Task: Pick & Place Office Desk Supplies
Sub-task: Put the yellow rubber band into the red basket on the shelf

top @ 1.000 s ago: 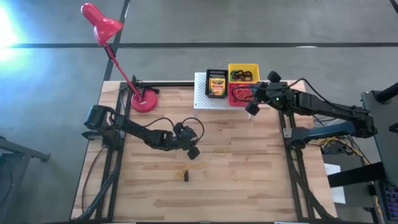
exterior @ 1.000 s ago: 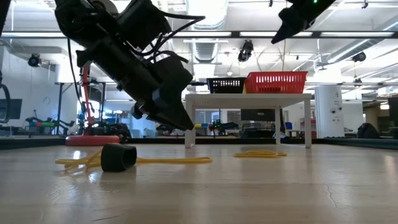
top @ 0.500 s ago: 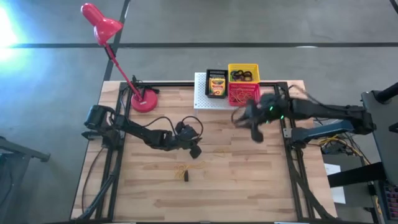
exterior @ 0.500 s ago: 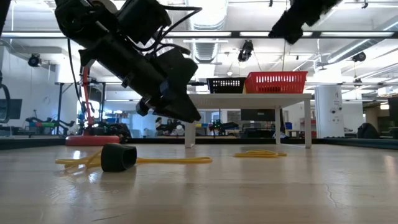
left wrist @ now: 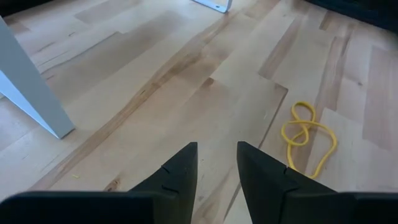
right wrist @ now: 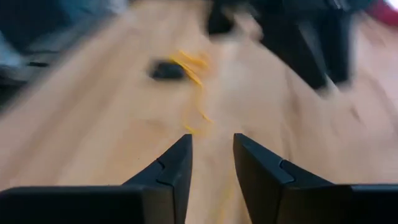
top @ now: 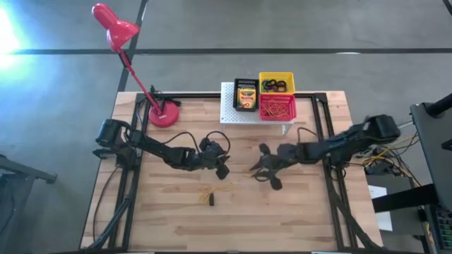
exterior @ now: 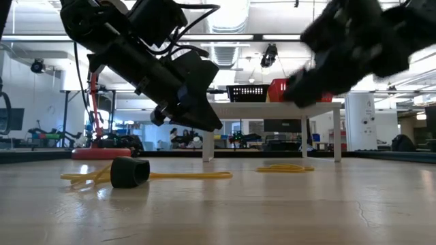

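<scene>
Right hand (top: pixel 263 169) hung fingers spread and empty just above a yellow rubber band (top: pixel 252 171), left hand (top: pixel 219 168) also spread, rubber-band tangle (top: pixel 208 192) on bench (top: pixel 282 219) below-left.

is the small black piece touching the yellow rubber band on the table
Touching. In the low view the small black piece sits on the yellow rubber band, whose strands run out from under it on both sides.

A wooden plank surface (top: pixel 162 212) carries a red lamp (top: pixel 164 113) at the back left, a white stand (top: pixel 227 106) at the back centre, a yellow band tangle (top: pixel 205 191) with a black piece (top: pixel 210 201), and another band (top: pixel 253 169) mid-surface.
</scene>
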`<move>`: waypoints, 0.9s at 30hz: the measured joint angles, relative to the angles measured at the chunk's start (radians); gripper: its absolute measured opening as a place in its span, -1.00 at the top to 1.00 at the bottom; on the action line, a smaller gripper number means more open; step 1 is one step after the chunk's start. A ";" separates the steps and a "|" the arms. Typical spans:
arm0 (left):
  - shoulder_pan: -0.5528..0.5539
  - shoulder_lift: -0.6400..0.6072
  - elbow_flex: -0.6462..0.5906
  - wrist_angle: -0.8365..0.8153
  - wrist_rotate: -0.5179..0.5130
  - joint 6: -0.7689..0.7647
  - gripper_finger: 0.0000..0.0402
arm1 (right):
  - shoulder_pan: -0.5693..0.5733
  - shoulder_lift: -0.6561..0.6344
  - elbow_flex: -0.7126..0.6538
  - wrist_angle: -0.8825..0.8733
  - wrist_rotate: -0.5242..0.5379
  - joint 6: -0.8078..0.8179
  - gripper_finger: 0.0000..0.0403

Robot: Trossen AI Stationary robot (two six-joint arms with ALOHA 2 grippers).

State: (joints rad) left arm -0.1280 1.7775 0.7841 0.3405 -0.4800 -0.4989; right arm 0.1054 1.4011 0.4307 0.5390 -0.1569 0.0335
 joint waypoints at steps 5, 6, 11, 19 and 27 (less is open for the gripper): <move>0.001 0.000 0.000 0.000 0.000 0.000 0.41 | -0.002 0.161 0.021 -0.021 0.210 0.090 0.27; 0.001 0.000 0.000 0.000 0.000 0.000 0.41 | -0.002 0.191 0.031 -0.020 0.229 0.094 0.24; 0.001 0.000 0.000 0.000 -0.001 0.000 0.41 | 0.002 0.296 0.066 -0.020 0.231 0.089 0.19; 0.001 0.000 0.000 0.000 -0.004 -0.008 0.41 | 0.025 0.280 0.057 -0.123 0.236 0.086 0.59; 0.001 0.000 0.000 0.000 -0.003 -0.011 0.41 | 0.126 0.045 0.046 -0.530 0.234 0.203 0.94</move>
State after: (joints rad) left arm -0.1268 1.7775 0.7845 0.3400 -0.4831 -0.5095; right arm 0.2313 1.4459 0.4768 0.0085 0.0775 0.2369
